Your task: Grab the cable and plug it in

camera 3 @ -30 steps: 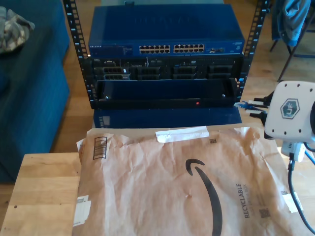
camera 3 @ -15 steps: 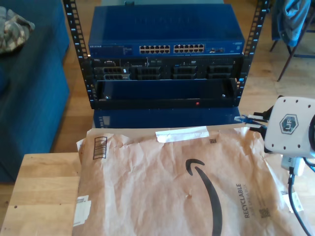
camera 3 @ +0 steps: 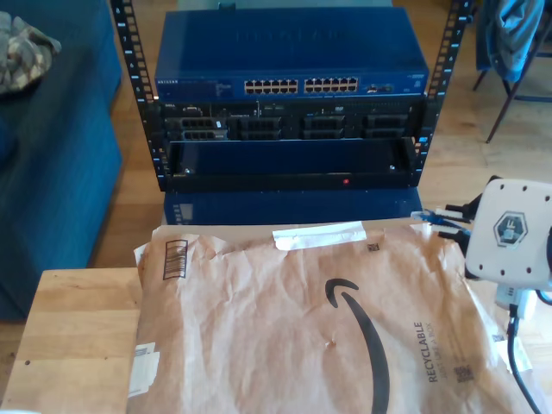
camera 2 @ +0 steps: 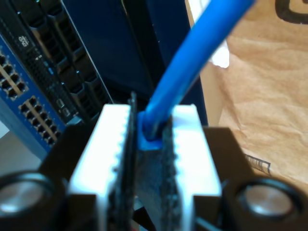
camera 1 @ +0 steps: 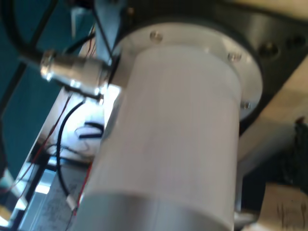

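Second gripper jaws clamped on cable near plug end; plug at 3 o'clock in exterior view, near paper mailer edge. First gripper jaw state: cannot tell. Risk: plug twisting in grip, missing switch port at 12 o'clock.

My second end effector, pinching the cable, now sits lower and nearer at the exterior view's right than a second ago.
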You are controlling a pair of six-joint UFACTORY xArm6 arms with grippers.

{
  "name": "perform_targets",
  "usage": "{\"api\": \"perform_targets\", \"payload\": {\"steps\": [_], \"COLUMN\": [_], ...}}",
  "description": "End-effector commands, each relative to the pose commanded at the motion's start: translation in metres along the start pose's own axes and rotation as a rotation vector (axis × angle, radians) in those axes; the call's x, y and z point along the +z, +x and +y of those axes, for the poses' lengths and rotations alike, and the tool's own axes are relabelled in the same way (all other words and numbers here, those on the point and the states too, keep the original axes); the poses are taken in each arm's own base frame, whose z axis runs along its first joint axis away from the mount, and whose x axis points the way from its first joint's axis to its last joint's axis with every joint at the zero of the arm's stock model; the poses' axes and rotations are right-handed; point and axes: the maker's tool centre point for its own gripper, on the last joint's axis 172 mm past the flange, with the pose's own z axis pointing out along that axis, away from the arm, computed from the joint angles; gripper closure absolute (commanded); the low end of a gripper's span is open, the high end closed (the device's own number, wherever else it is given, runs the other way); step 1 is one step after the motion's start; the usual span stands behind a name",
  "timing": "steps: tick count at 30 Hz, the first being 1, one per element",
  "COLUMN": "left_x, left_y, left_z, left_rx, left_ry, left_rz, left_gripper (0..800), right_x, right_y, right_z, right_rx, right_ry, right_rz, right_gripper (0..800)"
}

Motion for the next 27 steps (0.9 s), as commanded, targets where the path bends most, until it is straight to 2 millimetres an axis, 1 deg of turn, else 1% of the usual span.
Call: {"api": "perform_targets", "payload": {"steps": [7,10,12,16,19,21,23,27], "left_x": [0.007,0.021,0.023,0.044,0.051,0.059,0.061,0.064], "left_y": [0.012,0.006,0.012,0.024,0.036,0.038,0.041,0.040], "left_z": [-0.003,-0.003,-0.001,0.003,0.001,0.003,0.004,0.005], "left_rx": [0.049,0.087,0.108,0.139,0.119,0.122,0.122,0.118], "left_ry": [-0.045,-0.044,-0.047,-0.069,-0.098,-0.099,-0.101,-0.105], "left_rz": [0.041,0.018,0.040,0.083,0.127,0.131,0.147,0.137], "left_gripper": [0,0,0,0,0,0,0,0], "right_x": [0.000,0.000,0.000,0.003,0.005,0.004,0.004,0.000], "right_y": [0.000,0.001,0.001,0.004,0.005,0.005,0.004,0.000], "right_z": [0.001,0.000,0.000,0.006,0.008,0.007,0.007,0.000], "right_rx": [0.000,0.001,0.001,0.005,0.006,0.005,0.006,0.005], "right_ry": [-0.001,-0.001,-0.001,-0.011,-0.015,-0.013,-0.012,0.003], "right_rz": [0.001,0.002,0.002,0.006,0.007,0.007,0.005,-0.001], "right_gripper": [797,797,797,797,797,797,797,797]}}
